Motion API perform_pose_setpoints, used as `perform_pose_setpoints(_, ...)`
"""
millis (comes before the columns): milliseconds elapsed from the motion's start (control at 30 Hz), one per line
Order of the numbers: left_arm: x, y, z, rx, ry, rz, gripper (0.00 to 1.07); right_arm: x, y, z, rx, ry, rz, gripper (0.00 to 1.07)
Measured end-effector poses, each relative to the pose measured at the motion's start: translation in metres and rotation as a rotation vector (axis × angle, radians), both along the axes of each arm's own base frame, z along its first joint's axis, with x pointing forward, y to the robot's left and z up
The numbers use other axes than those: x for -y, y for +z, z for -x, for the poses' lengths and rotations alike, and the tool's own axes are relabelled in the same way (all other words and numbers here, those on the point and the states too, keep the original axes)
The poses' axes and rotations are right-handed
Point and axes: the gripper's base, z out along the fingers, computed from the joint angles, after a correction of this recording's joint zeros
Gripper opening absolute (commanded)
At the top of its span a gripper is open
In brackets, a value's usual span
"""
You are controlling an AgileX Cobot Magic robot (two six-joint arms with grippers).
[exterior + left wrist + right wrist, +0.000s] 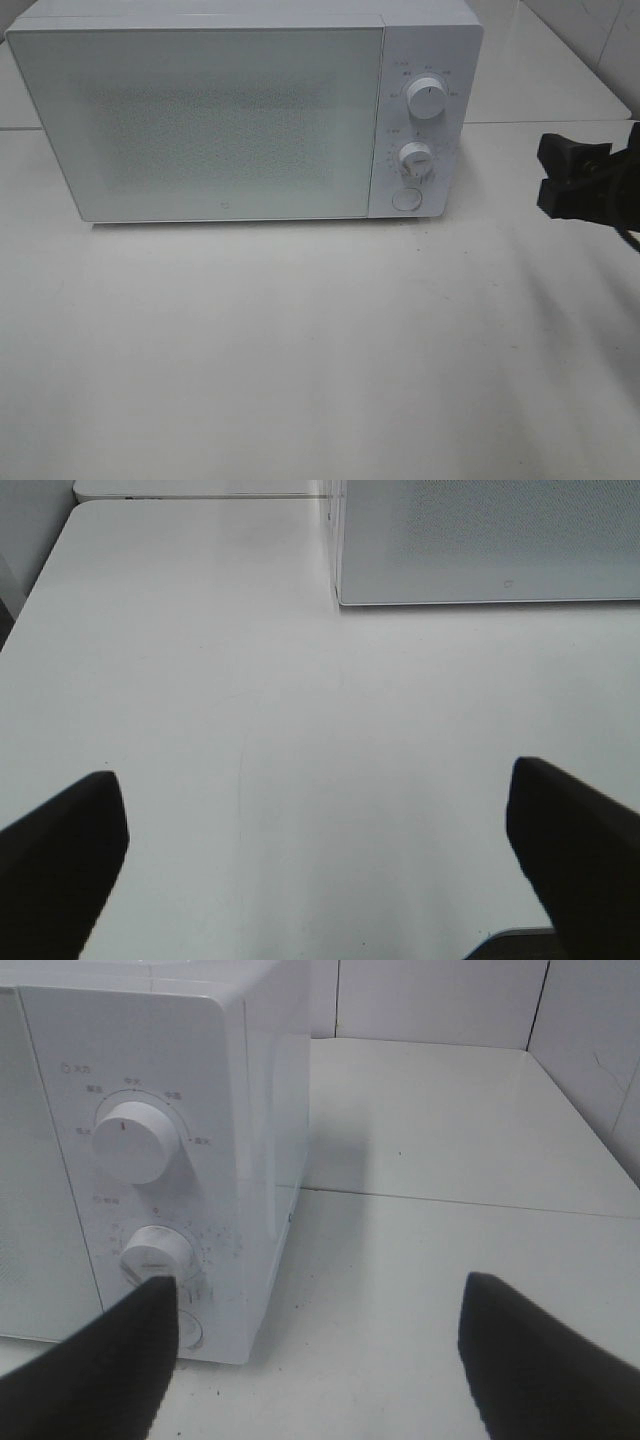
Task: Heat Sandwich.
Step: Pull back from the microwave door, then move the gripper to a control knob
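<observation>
No sandwich shows in any view. The white microwave [200, 120] stands at the back of the table with its frosted door shut. My right gripper [552, 177] hovers at the right edge, to the right of the microwave's control panel, open with nothing between its black fingers. In the right wrist view that gripper [320, 1350] faces the panel's corner, one fingertip [110, 1360] overlapping the lower dial [155, 1255]. My left gripper [315, 850] is open and empty over bare table, with the microwave's lower left corner [345, 590] ahead of it. It is outside the exterior high view.
The control panel carries an upper dial [427, 99], a lower dial [415, 160] and a round button [405, 198]. A white table [320, 350] spreads in front of the microwave. A tiled wall [440, 1000] closes the back and right side.
</observation>
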Motion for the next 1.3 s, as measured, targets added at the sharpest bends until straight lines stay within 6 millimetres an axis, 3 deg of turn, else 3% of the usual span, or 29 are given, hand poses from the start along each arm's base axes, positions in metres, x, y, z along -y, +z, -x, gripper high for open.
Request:
perform_pose_setpoints(433, 0.000, 0.000, 0.000, 0.000, 0.000, 0.000, 0.98, -0.033, -0.024, -0.002, 0.004, -0.091, -0.023, 0.75)
perform_pose_setpoints(700, 0.000, 0.000, 0.000, 0.000, 0.000, 0.000, 0.98, -0.054, -0.035, -0.013, -0.024, -0.086, -0.006, 0.75)
perform_pose_setpoints(1300, 0.000, 0.000, 0.000, 0.000, 0.000, 0.000, 0.98, -0.062, -0.048, -0.024, -0.050, -0.094, 0.028, 0.75)
